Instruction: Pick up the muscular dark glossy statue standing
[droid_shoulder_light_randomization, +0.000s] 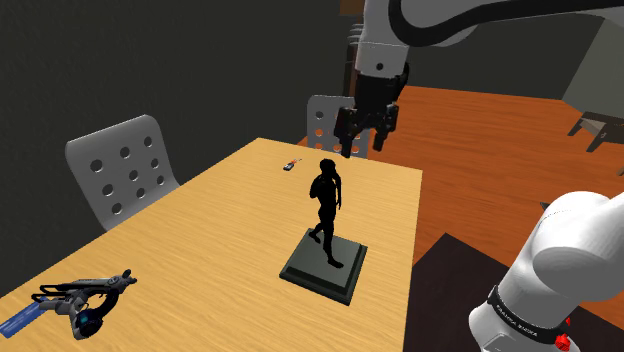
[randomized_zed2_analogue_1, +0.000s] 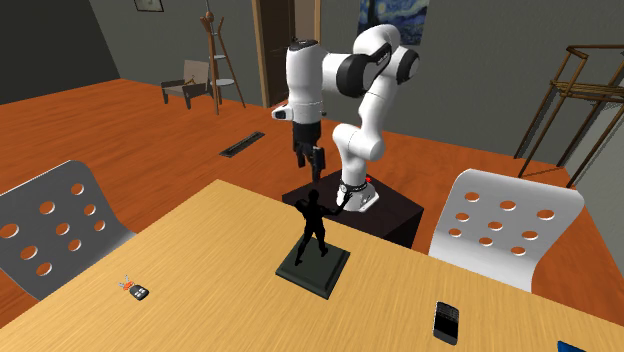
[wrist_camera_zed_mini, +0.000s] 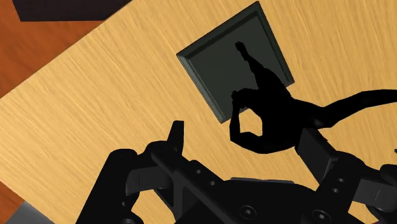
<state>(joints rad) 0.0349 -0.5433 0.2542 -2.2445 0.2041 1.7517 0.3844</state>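
Note:
The statue (droid_shoulder_light_randomization: 325, 208) is a glossy black muscular figure, upright on a dark square base (droid_shoulder_light_randomization: 322, 268) on the wooden table (droid_shoulder_light_randomization: 200, 230). In the second exterior view the statue (randomized_zed2_analogue_1: 313, 226) stands near the table edge closest to the arm. My black gripper (droid_shoulder_light_randomization: 362, 140) hangs just above and slightly behind the figure's head, fingers pointing down. In the wrist view the gripper (wrist_camera_zed_mini: 245, 141) is open. Its fingers (wrist_camera_zed_mini: 175, 137) stand wide apart, and the statue (wrist_camera_zed_mini: 273, 114) lies below them, closer to the other finger. Nothing is held.
Two grey perforated chairs (droid_shoulder_light_randomization: 120, 170) (randomized_zed2_analogue_1: 505, 230) stand at the table's sides. A small red-and-black item (droid_shoulder_light_randomization: 290, 165) lies at the far end, a blue-black tool (droid_shoulder_light_randomization: 75, 300) at the near corner, and a phone (randomized_zed2_analogue_1: 446, 322) on the tabletop. The dark stand (randomized_zed2_analogue_1: 385, 210) adjoins the table.

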